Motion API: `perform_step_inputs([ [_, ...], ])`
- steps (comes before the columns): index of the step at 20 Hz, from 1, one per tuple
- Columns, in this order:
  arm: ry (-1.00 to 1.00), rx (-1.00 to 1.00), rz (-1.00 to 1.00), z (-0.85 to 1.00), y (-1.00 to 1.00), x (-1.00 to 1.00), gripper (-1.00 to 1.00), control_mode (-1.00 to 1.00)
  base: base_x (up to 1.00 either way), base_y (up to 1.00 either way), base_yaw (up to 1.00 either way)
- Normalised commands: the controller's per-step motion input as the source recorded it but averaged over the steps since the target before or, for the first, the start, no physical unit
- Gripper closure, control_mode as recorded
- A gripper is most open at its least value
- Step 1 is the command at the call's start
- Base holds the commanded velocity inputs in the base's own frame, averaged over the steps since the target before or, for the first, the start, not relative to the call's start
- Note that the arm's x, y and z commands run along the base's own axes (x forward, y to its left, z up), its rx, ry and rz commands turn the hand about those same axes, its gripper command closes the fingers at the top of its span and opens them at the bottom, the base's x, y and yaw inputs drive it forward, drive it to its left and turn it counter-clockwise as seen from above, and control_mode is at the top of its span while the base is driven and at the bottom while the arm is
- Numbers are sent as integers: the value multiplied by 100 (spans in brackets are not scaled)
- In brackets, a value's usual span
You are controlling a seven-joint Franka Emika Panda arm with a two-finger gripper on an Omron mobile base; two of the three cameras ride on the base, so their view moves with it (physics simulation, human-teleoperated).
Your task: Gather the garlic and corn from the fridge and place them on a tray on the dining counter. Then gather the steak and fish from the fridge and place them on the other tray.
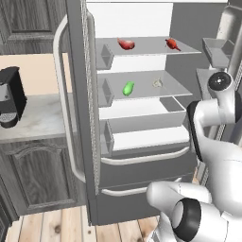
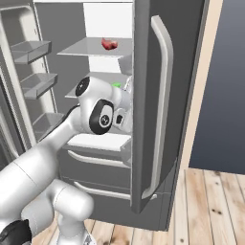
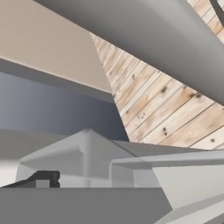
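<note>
The fridge (image 1: 142, 177) stands with both doors swung open. Its top shelf carries the red steak (image 1: 126, 44) at the left and a second reddish piece, probably the fish (image 1: 173, 44), at the right. One shelf down lie the light-green corn (image 1: 128, 88) and the tiny pale garlic (image 1: 157, 82). The right base view also catches the steak (image 2: 109, 44) and a sliver of the corn (image 2: 116, 85). My arm reaches toward the middle shelves, and my gripper (image 2: 122, 119) sits by the right door's edge, below the corn. It is open and holds nothing. One dark fingertip (image 3: 43, 178) shows in the hand view.
The open right door (image 2: 162, 105) with its long pale handle stands close beside my hand. The left door's bins (image 2: 28, 50) jut out on the other side. A black coffee machine (image 1: 9, 97) sits on the wall counter (image 1: 45, 118). Two drawers (image 1: 142, 160) lie below the shelves.
</note>
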Motion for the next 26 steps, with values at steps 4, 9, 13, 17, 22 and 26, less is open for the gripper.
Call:
perform_step_inputs([
  [4,4,0,-50,0,-100,-21,-100,-100,0,0,0],
  [9,4,0,-52,0,-100,-15,-100,-100,0,0,0],
  [13,4,0,-55,-11,-100,-11,-100,-100,0,0,0],
  [17,1,5,-46,-24,-65,-68,-100,-100,0,0,0],
  [22,-5,4,-37,0,-8,-99,-100,-100,0,0,0],
  [26,-7,1,-32,0,36,-93,-100,-100,0,0,0],
])
